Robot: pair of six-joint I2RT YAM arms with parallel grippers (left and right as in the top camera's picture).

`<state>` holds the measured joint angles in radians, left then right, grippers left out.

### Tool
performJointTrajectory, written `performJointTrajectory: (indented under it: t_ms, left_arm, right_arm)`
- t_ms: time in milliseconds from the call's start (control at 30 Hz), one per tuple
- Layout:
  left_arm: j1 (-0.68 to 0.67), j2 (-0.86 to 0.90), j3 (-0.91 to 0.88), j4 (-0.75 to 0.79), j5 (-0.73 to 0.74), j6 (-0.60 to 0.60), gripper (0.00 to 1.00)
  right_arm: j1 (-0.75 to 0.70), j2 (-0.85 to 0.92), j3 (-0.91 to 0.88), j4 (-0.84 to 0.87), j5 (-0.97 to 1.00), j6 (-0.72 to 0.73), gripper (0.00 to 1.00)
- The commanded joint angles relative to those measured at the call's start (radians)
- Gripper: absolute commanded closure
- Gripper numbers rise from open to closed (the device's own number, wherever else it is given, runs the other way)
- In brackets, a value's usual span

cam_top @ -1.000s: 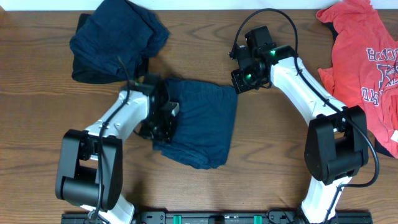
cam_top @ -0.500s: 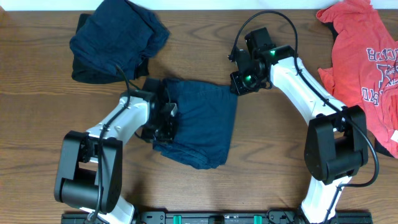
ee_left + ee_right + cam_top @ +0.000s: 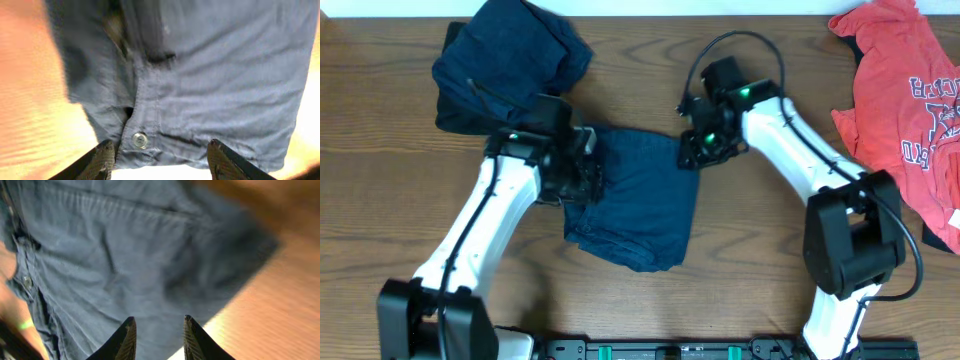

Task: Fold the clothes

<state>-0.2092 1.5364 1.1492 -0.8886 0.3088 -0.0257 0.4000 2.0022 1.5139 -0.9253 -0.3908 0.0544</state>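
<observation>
Folded navy shorts [image 3: 645,200] lie mid-table; in the left wrist view their waistband and metal button [image 3: 139,140] show close up. My left gripper [image 3: 584,166] [image 3: 162,152] stands open over the shorts' left edge, its fingers wide apart and holding nothing. My right gripper [image 3: 692,148] [image 3: 159,330] hovers over the shorts' top right corner, the jaws partly open with cloth [image 3: 125,255] beneath them, not pinched. A second navy pile [image 3: 505,60] lies at the back left. A red-orange T-shirt [image 3: 905,95] with lettering lies at the far right.
The wooden table [image 3: 760,250] shows bare around the shorts and between them and the T-shirt. The navy pile sits just behind the left arm. The arms' bases stand at the front edge.
The left gripper has opened and let go of the shorts' left edge, and its arm has lifted and swung. The right gripper has shifted left over the shorts' corner.
</observation>
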Motion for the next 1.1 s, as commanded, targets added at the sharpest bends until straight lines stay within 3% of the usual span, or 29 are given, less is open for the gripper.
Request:
performJointTrajectory:
  t_ms: [0, 267, 533, 800, 1067]
  left_arm:
    - [0.028, -0.016, 0.017, 0.015, -0.037, 0.005, 0.38]
    - [0.031, -0.014, 0.016, 0.059, -0.038, 0.005, 0.38]
    - [0.029, -0.014, 0.016, 0.081, -0.037, 0.006, 0.38]
    - [0.029, 0.042, 0.016, 0.144, -0.037, 0.005, 0.38]
    - [0.029, 0.190, 0.016, 0.224, 0.001, -0.060, 0.36]
  right_arm:
    - [0.049, 0.014, -0.076, 0.025, 0.056, 0.060, 0.71]
    - [0.085, 0.014, -0.227, 0.192, 0.126, 0.088, 0.71]
    - [0.053, 0.014, -0.323, 0.409, 0.374, 0.076, 0.59]
    - [0.000, 0.014, -0.321, 0.521, 0.355, 0.015, 0.56]
    - [0.000, -0.030, -0.161, 0.361, 0.273, 0.015, 0.16]
